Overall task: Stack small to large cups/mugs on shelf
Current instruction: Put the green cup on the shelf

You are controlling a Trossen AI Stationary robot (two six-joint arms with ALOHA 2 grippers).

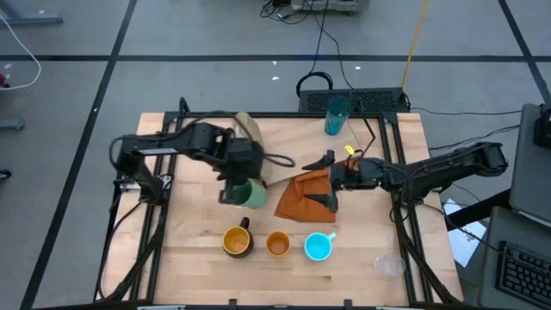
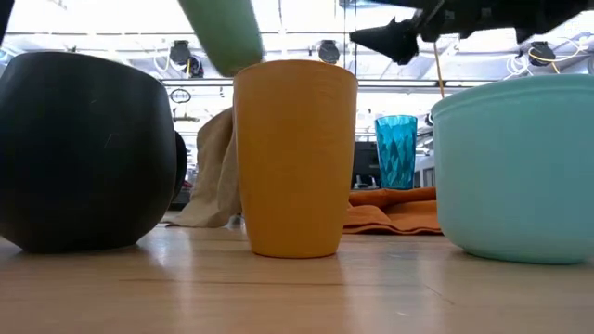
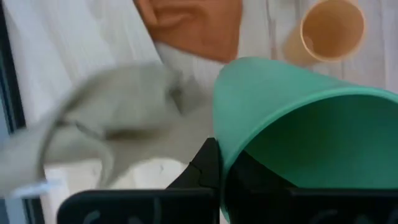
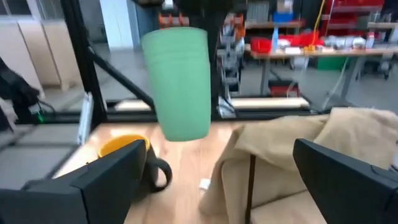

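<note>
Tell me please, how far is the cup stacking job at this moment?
Done: nothing looks stacked yet. The yellow mug, orange cup and cyan mug stand apart in a row, and the teal tumbler stands alone at the table's far edge. In hand: the left gripper holds the green cup by its rim, in the air. The right gripper is open and empty over the orange cloth. Left: all the stacking.

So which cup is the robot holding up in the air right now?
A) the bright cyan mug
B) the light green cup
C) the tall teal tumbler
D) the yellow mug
B: the left gripper is shut on the rim of the light green cup, which hangs clear of the table, while the other cups all stand on the wood.
</note>
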